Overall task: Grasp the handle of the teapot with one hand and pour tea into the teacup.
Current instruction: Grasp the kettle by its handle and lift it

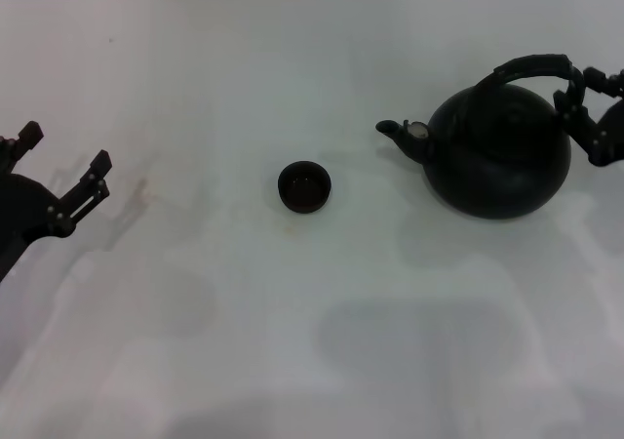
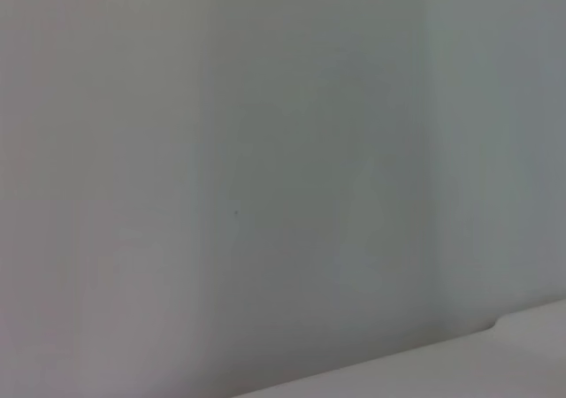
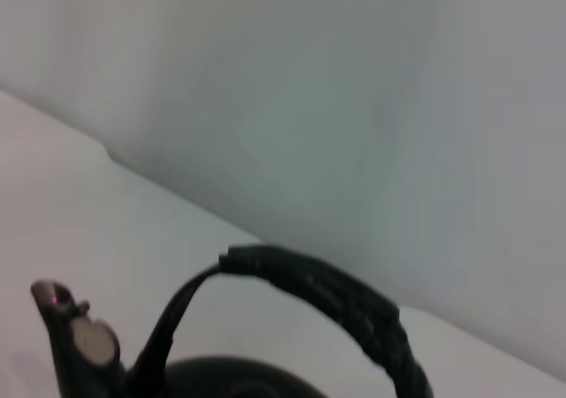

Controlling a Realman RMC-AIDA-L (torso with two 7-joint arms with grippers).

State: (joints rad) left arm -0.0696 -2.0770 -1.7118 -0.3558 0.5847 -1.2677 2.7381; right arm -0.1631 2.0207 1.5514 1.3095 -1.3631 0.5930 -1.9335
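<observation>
White table (image 1: 292, 341), teapot (image 1: 499, 156) handle (image 1: 531, 66) just beside right gripper (image 1: 577, 93).

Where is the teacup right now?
In the head view the teacup stands alone near the middle of the white table, off the spout side of the teapot and well clear of the left gripper.

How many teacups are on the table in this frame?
1. The teacup stands alone near the table's middle, apart from the teapot on the robot's right, spout toward the cup. Nothing suggests another is hidden.
</observation>
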